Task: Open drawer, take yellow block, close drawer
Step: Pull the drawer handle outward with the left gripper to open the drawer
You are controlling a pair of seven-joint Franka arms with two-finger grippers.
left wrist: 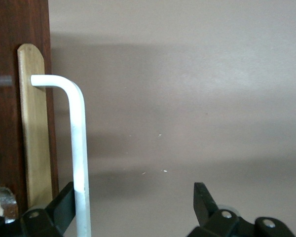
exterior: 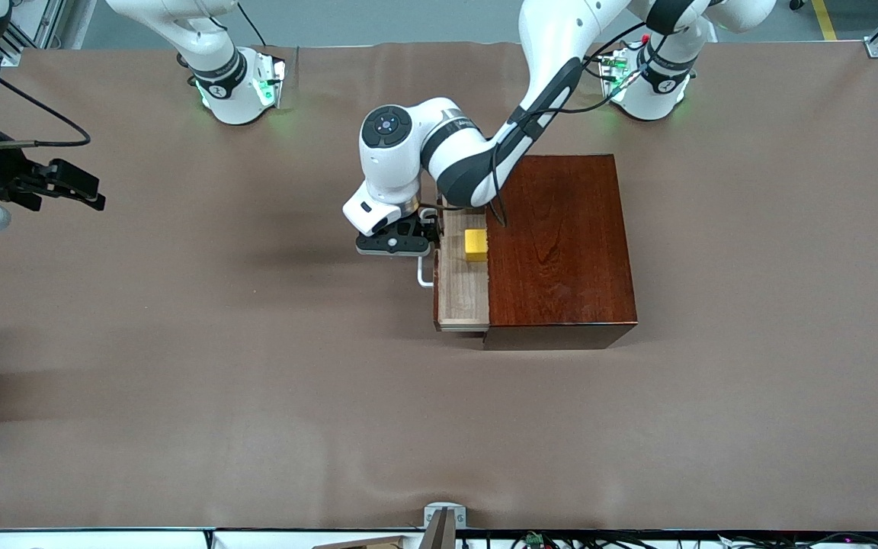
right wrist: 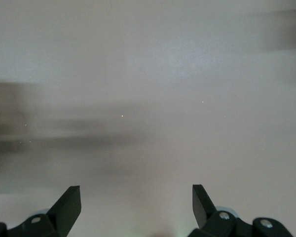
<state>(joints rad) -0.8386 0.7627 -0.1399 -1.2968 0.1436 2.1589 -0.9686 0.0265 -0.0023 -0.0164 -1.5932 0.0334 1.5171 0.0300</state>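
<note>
Brown-covered table (exterior: 256, 396): drawer (exterior: 462, 293) partly open, yellow block (exterior: 475, 245) inside, untaken; left gripper (left wrist: 133, 207) spread at handle (left wrist: 79, 148); right gripper (right wrist: 136, 207) spread, waiting.

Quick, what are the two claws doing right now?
Left gripper: open, at the drawer's white handle, not clamping it.
Right gripper: open, holding nothing, waiting over bare table.

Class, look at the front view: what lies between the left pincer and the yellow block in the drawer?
Only the drawer's front panel; the front view shows it. The left pincer stands open beside the white handle, the yellow block just inside.
</note>
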